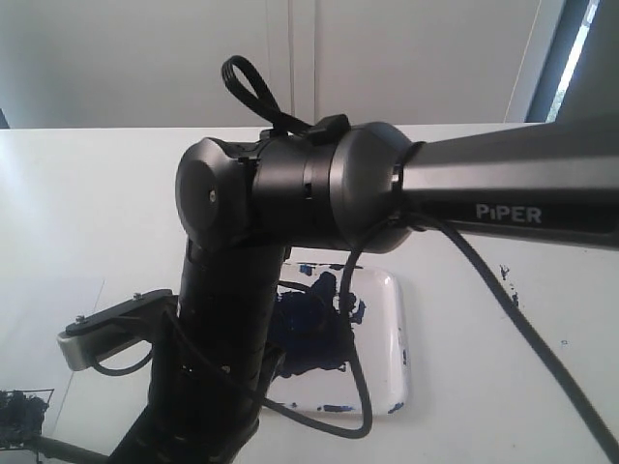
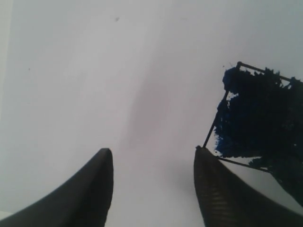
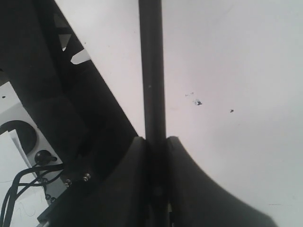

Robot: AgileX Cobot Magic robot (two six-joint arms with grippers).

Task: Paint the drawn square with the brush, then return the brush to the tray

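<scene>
1. Writing: I can read only one marking, "PiPER", in pale letters on the dark grey link of the arm (image 1: 503,208). This arm enters from the right and fills the middle of the exterior view.
2. Arm body: the joint housings are rounded, smooth and matt black. A black cable (image 1: 363,387) loops down from the arm across the tray.
3. Right hand (image 3: 156,139): the two dark, curved fingers are pressed together on the brush (image 3: 152,71). They pinch its slim, straight black handle, which runs out from between them over the white surface (image 3: 236,61). I cannot see the bristles.
4. Left hand (image 2: 152,151): the two tapered black fingers stand well apart with nothing between them. One of them is finely ribbed. The hand hangs over white paper (image 2: 94,71).
5. Drawn square (image 2: 258,118): it has a thin black outline and a patchy, blotchy dark blue fill. In the wrist view it lies just beside one left finger. In the exterior view it sits at the near left edge (image 1: 19,416).
6. Tray (image 1: 392,329): it is shallow, white and glossy, with rounded corners. It lies mid-surface, partly hidden behind the arm. A dark blue paint blotch (image 1: 309,324) covers its left part, and small specks mark its near rim.
7. Blue specks (image 1: 505,275) dot the surface to the right of the tray.
</scene>
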